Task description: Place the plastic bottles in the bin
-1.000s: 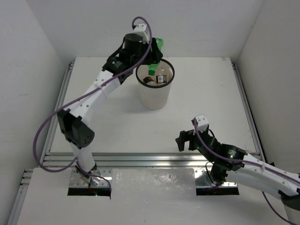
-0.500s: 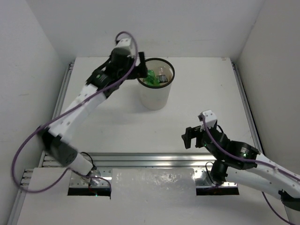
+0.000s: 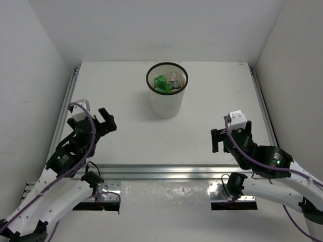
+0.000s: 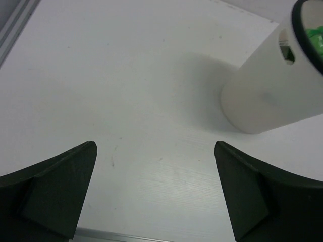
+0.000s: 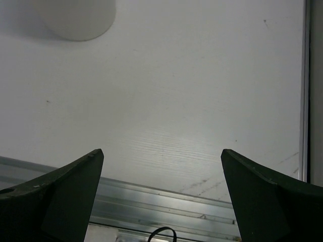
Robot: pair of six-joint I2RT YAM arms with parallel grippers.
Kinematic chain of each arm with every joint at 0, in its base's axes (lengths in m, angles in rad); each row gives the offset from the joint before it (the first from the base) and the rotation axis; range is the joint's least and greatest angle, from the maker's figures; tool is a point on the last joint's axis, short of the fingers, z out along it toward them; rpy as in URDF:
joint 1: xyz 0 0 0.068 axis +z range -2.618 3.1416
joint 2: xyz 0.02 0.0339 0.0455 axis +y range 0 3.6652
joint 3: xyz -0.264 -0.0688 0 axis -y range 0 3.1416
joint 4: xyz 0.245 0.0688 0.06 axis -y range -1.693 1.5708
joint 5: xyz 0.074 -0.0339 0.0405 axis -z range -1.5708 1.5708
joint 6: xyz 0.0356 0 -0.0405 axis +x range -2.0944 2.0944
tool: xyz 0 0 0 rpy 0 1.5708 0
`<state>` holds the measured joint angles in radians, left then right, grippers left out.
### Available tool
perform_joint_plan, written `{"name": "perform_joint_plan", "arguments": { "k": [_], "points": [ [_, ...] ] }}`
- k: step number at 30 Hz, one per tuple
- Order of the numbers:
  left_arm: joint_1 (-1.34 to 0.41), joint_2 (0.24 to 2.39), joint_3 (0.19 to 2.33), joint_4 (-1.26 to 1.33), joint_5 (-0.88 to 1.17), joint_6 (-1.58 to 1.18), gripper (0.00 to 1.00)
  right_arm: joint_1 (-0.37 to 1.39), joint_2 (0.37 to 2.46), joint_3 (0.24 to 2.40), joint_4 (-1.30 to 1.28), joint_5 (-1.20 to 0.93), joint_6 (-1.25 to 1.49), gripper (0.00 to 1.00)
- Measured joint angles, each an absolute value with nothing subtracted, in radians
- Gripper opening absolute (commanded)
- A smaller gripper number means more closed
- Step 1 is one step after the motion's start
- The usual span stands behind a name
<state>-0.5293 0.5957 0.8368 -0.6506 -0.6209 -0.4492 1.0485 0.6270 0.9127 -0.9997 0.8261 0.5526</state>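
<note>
The bin [image 3: 166, 105], a tall white bucket with a thin black rim, stands at the back middle of the table. Inside it lie a green plastic bottle [image 3: 161, 83] and a clear one with a dark label [image 3: 174, 84]. My left gripper [image 3: 103, 122] is open and empty near the front left, well apart from the bin. In the left wrist view the gripper [image 4: 154, 146] spans bare table, with the bin [image 4: 267, 96] at upper right and the green bottle [image 4: 317, 38] showing over its rim. My right gripper [image 3: 218, 140] is open and empty at the front right; between its fingers [image 5: 162, 151] lies only table.
An aluminium rail [image 3: 161, 171] runs along the near table edge and shows under my right gripper [image 5: 166, 201]. Side rails [image 3: 68, 101] border the table left and right. White walls close in on three sides. The bin's base [image 5: 78, 20] sits at the right wrist view's top left.
My left gripper opened over the bin and the green bottle dropped in. The left arm then pulled back to the front left. My right arm drifted slightly right.
</note>
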Motion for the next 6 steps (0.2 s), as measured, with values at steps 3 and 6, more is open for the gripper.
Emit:
{"name": "perform_joint_plan", "arguments": {
  "k": [3, 6],
  "points": [
    [-0.529, 0.565, 0.803, -0.683, -0.644, -0.461, 1.00, 1.048, 0.585, 0.904, -1.005, 0.836, 0.548, 0.99],
    [-0.529, 0.559, 0.800, -0.681, -0.656, -0.471, 1.00, 1.048, 0.539, 0.882, -1.003, 0.836, 0.546, 0.99]
  ]
}}
